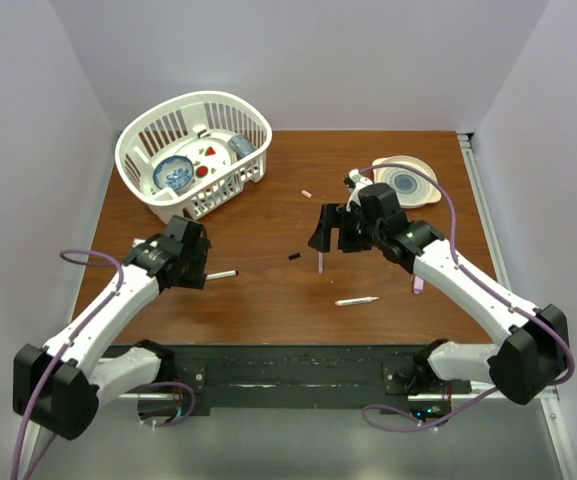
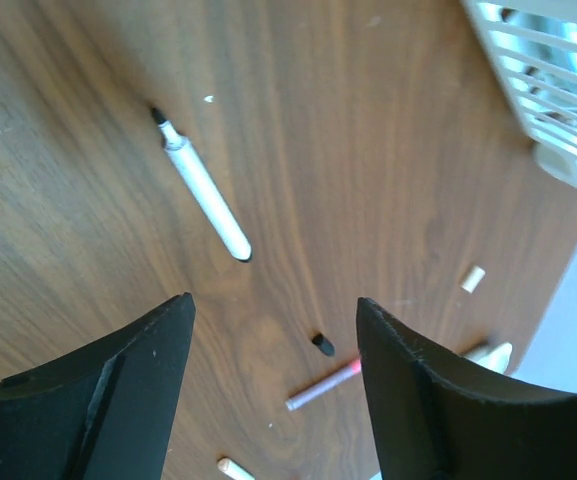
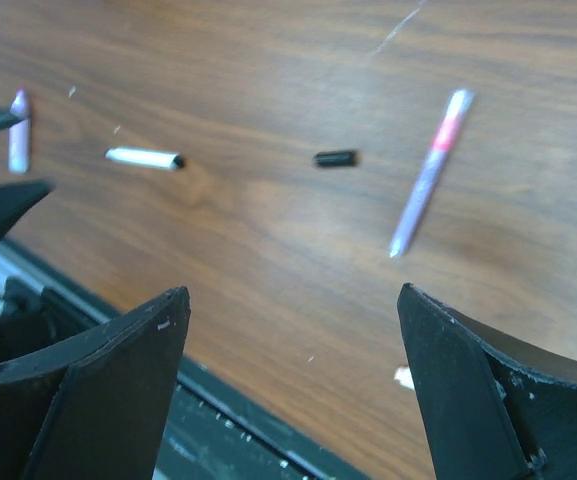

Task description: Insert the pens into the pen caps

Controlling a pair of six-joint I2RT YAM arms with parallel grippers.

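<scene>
Progress is judged nil: no pen is seen capped. In the left wrist view the white pen (image 2: 206,190) lies upper left, well apart from the black cap (image 2: 322,345) at lower centre. The left gripper (image 2: 273,320) and right gripper (image 3: 293,305) are spread, with nothing pinched.

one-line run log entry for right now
left gripper open, empty | right gripper open, empty | white pen tip bare | lilac pen, black cap loose on table
</scene>
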